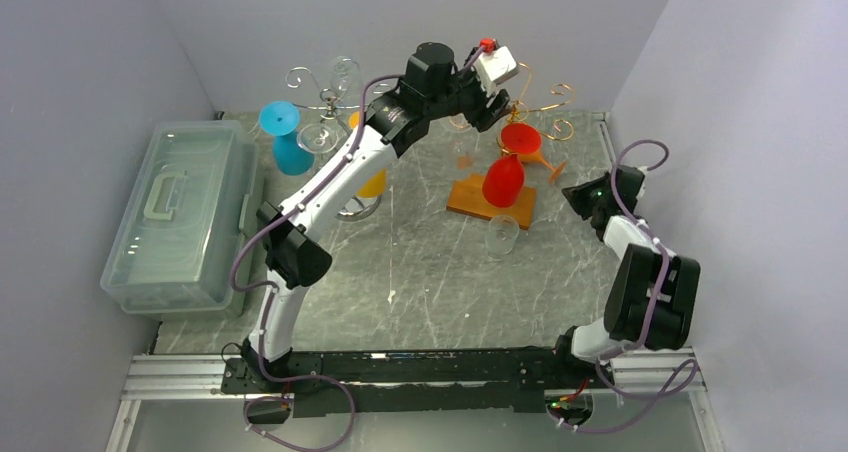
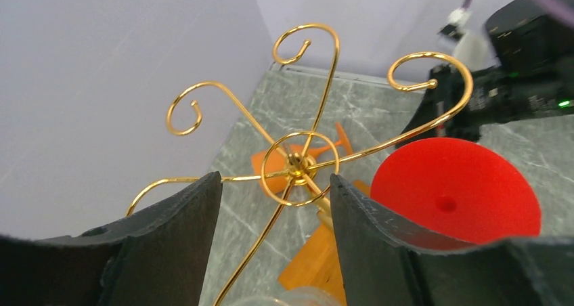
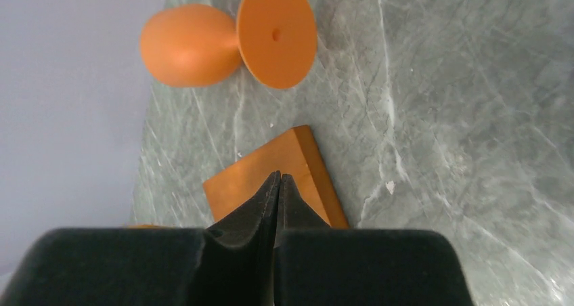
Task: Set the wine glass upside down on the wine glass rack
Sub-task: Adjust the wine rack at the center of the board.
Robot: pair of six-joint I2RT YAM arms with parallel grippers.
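Observation:
The gold wire rack [image 1: 520, 102] stands on a wooden base [image 1: 480, 204] at the back right. A red glass [image 1: 505, 177] hangs upside down on it, its red foot [image 2: 453, 187] by the hub [image 2: 298, 164]. My left gripper [image 1: 490, 112] is open at the rack's top, and the hub sits between its fingers [image 2: 169, 238]. A clear rim [image 2: 284, 298] shows low between them; I cannot tell what it is. A clear glass [image 1: 503, 234] stands in front of the base. My right gripper [image 1: 575, 194] is shut and empty to the right of the base [image 3: 298, 160].
An orange glass [image 3: 196, 45] lies on its side behind the rack, also in the top view [image 1: 552, 162]. A silver rack [image 1: 325, 97] with clear glasses, a blue glass [image 1: 285, 137] and a yellow glass stands at the back left. A clear lidded box [image 1: 180, 212] is at the left.

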